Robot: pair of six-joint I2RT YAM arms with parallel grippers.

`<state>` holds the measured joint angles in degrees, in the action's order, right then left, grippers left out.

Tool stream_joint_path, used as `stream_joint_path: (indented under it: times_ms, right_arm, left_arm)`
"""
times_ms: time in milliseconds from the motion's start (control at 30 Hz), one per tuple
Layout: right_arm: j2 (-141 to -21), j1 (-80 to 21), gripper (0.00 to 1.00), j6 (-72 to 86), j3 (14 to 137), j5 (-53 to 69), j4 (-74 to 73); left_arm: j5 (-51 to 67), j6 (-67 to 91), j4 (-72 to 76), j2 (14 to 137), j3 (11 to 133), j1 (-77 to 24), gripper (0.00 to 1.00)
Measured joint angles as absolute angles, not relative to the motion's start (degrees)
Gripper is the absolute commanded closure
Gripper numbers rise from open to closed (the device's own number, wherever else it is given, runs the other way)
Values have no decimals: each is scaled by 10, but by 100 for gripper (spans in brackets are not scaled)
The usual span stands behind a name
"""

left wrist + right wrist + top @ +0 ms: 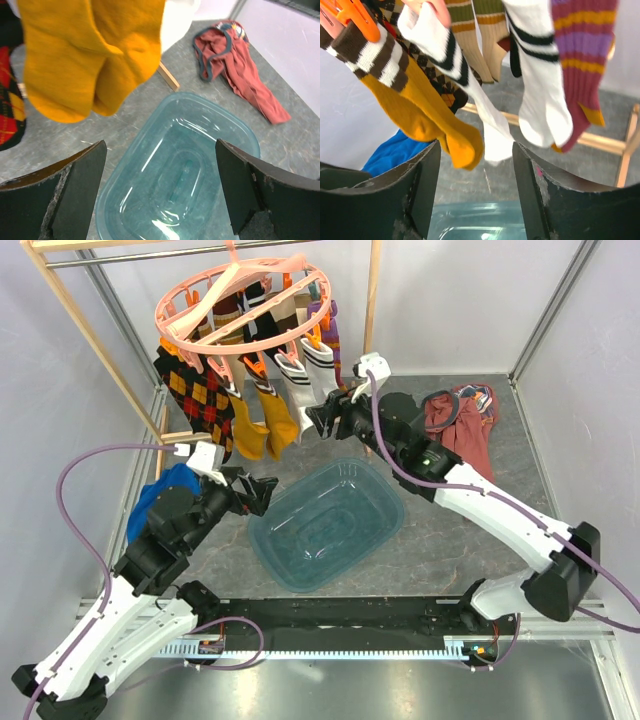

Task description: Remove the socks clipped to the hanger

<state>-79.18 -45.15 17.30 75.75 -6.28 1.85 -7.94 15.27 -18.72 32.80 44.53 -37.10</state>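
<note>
The salmon-pink ring hanger [190, 340] hangs from the wooden rack at the back left, with several socks clipped under it. They include a black-red-yellow argyle sock [195, 395], mustard socks [265, 420], white black-striped socks [300, 380] and a purple striped sock [328, 335]. My right gripper [318, 418] is raised just below the sock toes. In the right wrist view it [476, 150] stands open, with the mustard toe [462, 147] and white toe [492, 145] hanging just above the gap. My left gripper [160, 185] is wide open over the bin, holding nothing, below the mustard socks [85, 55].
A teal plastic bin [395, 505] sits mid-table between the arms. A maroon garment [470, 425] lies at the back right and a blue cloth [150, 500] at the left by my left arm. The wooden rack frame [90, 350] stands around the hanger, its base rail [600, 142] on the table.
</note>
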Motion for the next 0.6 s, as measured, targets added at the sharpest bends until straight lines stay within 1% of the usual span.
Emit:
stream_joint_path:
  times_ms: [200,267,300,333,367,400,433,467,600]
  right_arm:
    - [-830,-452,41,123,763,-53,75]
    - [-844,-452,47,106,764,-52,91]
    - [-851,-452,51,98,765,-52,98]
    - [-854,-452,63,96,766,-53,99]
    - [-860,-452,71,91,767,-54,101]
    - [-866,-452,87,83,769,-54,103]
    - [-871,-452,98,79,771,-54,104]
    - [-875,-452,100,75,773,-54,103]
    - [-881,-452,100,83,790,-49,91]
  left_arm:
    - [-90,153,-187,318,443,-371,5]
    - [-87,153,-186,319,443,-371,5]
    - [-84,153,-185,319,443,-371,5]
    - [-81,153,-182,320,443,-371,5]
    - [-76,153,-177,322,443,-371,5]
    - [-71,153,-171,326,443,-371,5]
    - [-67,153,-166,332,443,-371,5]
    - [-61,153,-161,340,447,-371,5]
    - [-53,153,-146,402,499,-371,7]
